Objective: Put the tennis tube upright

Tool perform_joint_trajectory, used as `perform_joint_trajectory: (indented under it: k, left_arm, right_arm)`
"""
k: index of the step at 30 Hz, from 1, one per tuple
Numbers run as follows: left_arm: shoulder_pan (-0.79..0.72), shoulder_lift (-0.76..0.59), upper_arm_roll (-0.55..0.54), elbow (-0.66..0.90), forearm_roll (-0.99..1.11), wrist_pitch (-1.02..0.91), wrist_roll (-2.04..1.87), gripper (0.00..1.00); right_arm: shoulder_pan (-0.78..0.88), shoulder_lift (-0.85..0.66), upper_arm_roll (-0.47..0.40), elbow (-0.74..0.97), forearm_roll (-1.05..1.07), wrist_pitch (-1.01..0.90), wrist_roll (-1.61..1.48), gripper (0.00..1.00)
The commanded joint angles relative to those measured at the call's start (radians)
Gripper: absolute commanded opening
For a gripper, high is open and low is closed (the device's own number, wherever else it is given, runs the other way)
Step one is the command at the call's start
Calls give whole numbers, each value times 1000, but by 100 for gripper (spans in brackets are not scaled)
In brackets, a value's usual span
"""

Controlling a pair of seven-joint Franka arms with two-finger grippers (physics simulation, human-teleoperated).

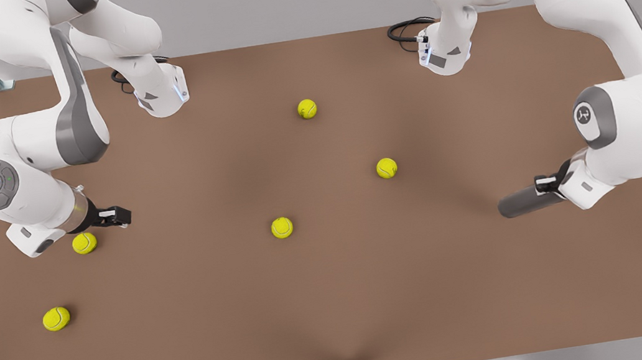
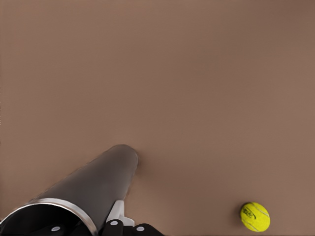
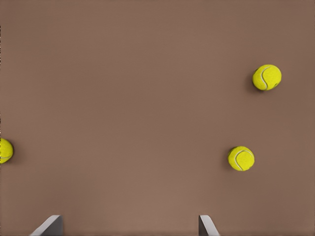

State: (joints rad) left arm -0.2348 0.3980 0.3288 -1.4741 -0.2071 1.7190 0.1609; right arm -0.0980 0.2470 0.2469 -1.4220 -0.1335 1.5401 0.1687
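From here I judge the tennis tube (image 1: 522,201) to be a light, stiff, hollow shell with a smooth metallic skin, so probably slippery under narrow pads and apt to roll if let go on its side; it lies near level at the front view's right, and I cannot tell whether its closed far end touches the tabletop (image 1: 338,303); my left hand (image 1: 548,184) is clenched on it at the rimmed end, where the left wrist view shows the lighter rim (image 2: 64,206) close against the fingers (image 2: 118,212); that is the sensible place to hold, I think, since the rim gives the pads something to bite on and the long body can swing down below the grip as the wrist turns (a hold at mid-length would ask for more squeeze on a curved, slick wall). What the tube holds I cannot tell, its mouth being turned towards the camera edge-on; five tennis balls lie loose and well apart on the tabletop, one ball (image 1: 84,243) just beside my right hand (image 1: 112,217), which waits released at the front view's left.
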Motion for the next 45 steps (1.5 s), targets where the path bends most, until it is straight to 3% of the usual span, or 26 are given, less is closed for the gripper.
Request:
perform_joint_trajectory:
  k: [1,23,24,25,45]
  left_arm:
    - [-1,4,-1,0,37,10,-26,21]
    - [5,111,1,-8,37,139,-196,21]
    - [3,111,-1,-8,41,137,-198,51]
    - [2,113,-1,-8,66,139,-205,100]
    - [-1,84,-13,0,112,117,-219,100]
  right_arm:
    - [0,0,0,0,0,0,0,100]
    - [1,0,0,0,-2,0,0,100]
    - [1,0,0,0,0,0,0,100]
    - [0,0,0,0,-2,0,0,100]
    - [-6,31,-1,46,-5,31,3,100]
